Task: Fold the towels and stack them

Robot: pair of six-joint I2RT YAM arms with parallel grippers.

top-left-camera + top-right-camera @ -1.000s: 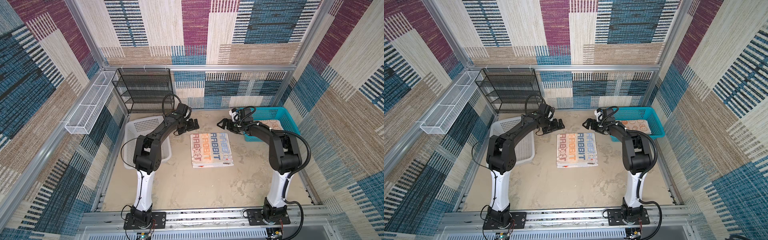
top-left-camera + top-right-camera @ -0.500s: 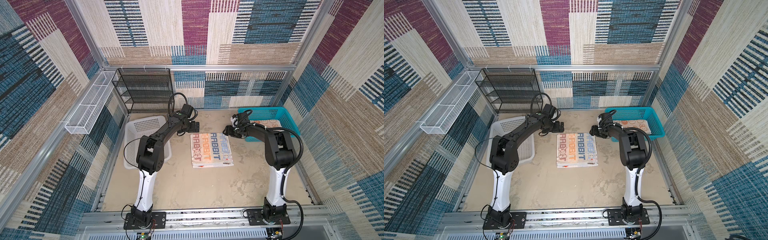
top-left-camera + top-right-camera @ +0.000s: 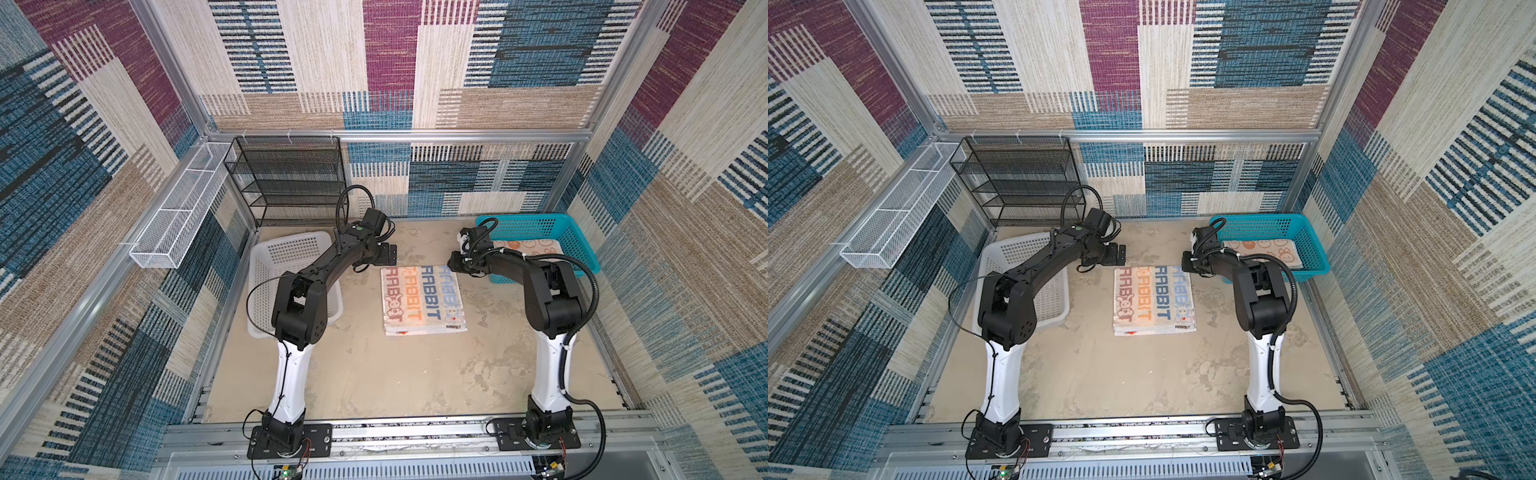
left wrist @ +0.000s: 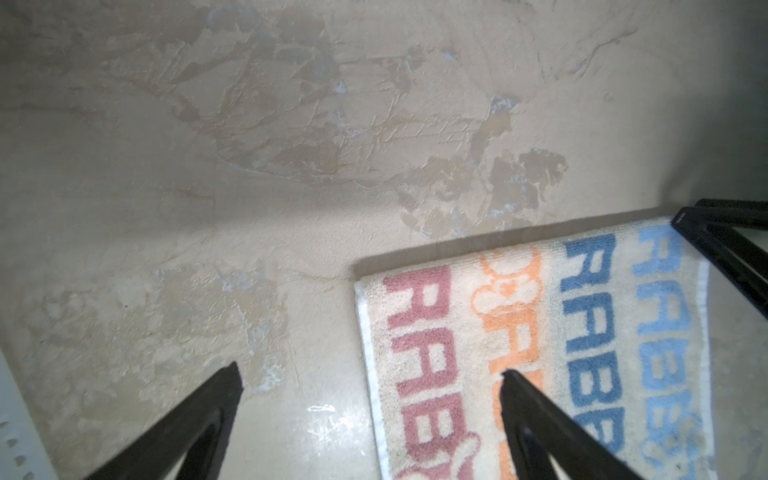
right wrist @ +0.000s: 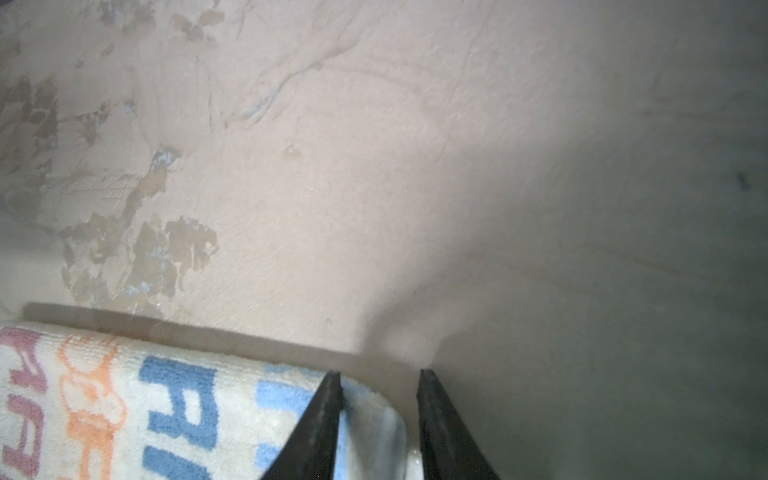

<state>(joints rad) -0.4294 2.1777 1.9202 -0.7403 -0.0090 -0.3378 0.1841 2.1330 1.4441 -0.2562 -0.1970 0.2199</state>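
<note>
Left gripper (image 3: 386,254) hangs low over the worktop (image 3: 374,374) with its jaws spread wide and nothing between them. It sits at the far left corner of the lettered towel (image 3: 422,299). In the left wrist view, one finger (image 4: 187,424) is over bare worktop and the other (image 4: 540,424) over the towel's orange lettering.

Right gripper (image 3: 455,262) is down at the towel's far right corner. Its jaws are drawn narrow, with a small gap between the tips. In the right wrist view, one finger (image 5: 320,419) lies over the pale blue letters at the corner and the other (image 5: 444,428) stands on the worktop just beside the cloth's edge. The corner sits in that gap, but whether it is pinched I cannot tell.

That towel lies flat in the middle of the worktop, folded into a neat rectangle. Rows of "RABBIT" in red, orange and blue run along it, and layered edges show along its near side in both top views.

Another towel, cream with orange rabbits (image 3: 528,247), lies inside the teal basket (image 3: 536,226) at the far right, behind the right arm. At the far left stands a white basket (image 3: 291,249), partly covered by the left arm. A black wire rack (image 3: 291,178) stands against the back wall.
</note>
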